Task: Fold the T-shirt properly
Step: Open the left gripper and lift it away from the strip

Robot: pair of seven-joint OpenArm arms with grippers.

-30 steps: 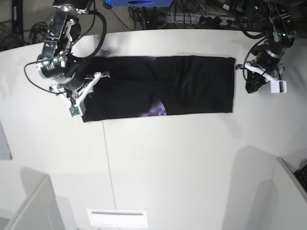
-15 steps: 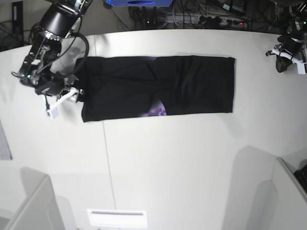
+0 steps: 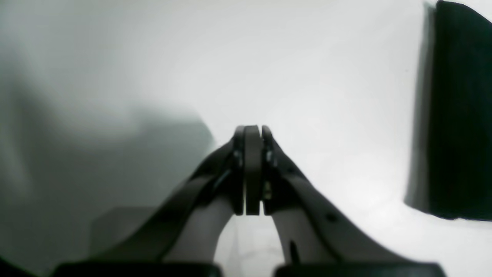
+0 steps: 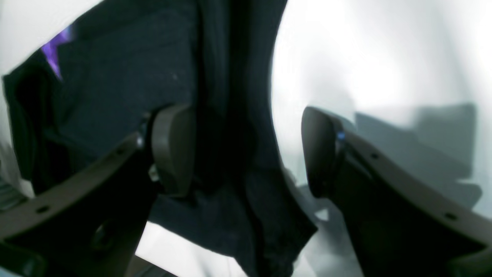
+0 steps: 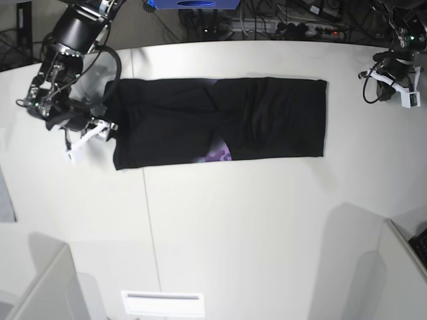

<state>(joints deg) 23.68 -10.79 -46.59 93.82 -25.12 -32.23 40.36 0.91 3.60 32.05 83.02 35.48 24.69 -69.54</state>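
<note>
No containers anywhere here, so on to the surface: one big white table (image 5: 220,233) with rounded corners and a thin seam running down it. Behind its far edge sits a mess of dark cables (image 5: 267,23) and a blue box (image 5: 192,4).

One T-shirt (image 5: 220,120), black, lies flat as a long folded band across the far half of the table. A small patch of purple print (image 5: 217,156) peeks out at its near edge.

Two arms. The right gripper (image 4: 246,154) sits at the shirt's end nearest that arm, fingers spread wide, released. In its wrist view the shirt's edge runs through the gap between the two pads, one pad (image 4: 173,150) over the cloth and the other over bare table. Whether either pad touches fabric is hard to say.

The left gripper (image 3: 251,169) is well clear of the shirt's other end, hanging over bare table, fingers clenched together on nothing.
</note>
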